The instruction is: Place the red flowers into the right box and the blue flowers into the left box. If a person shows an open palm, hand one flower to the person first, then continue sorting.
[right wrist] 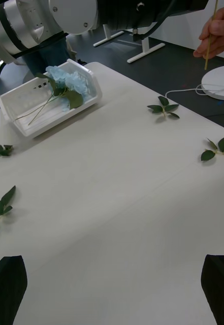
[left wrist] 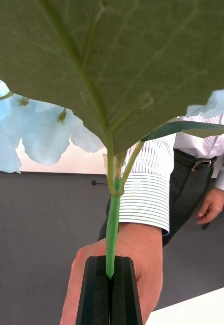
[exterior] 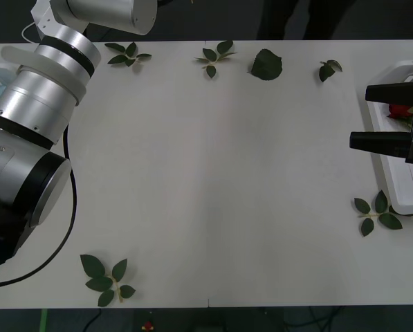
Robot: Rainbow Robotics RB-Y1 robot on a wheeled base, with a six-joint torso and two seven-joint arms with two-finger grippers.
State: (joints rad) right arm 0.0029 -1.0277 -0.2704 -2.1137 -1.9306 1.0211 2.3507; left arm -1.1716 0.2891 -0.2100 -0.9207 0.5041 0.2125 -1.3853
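Left gripper (left wrist: pixel 110 289) clamped on the green stem of a blue flower (left wrist: pixel 38 129), black fingers pressed together around it, big leaf and pale petals spread close before the wrist camera. Person's hand (left wrist: pixel 124 274) right behind the fingers, striped cuff above it, apparently touching the stem's lower end. Left arm raised at the table's far left corner in the front view.

Right gripper (exterior: pixel 389 117) spread wide, fingers well apart, hovering over the right box (exterior: pixel 407 181) at the table's right edge. Red flower (exterior: pixel 400 111) lying in that box, partly hidden between the fingers.

Left box (right wrist: pixel 48 104) at the opposite end of the table (right wrist: pixel 117 203), holding more blue flowers (right wrist: pixel 68 84) with stems stretched along the tray. Loose leaf sprigs (exterior: pixel 106 277) scattered about the tabletop.
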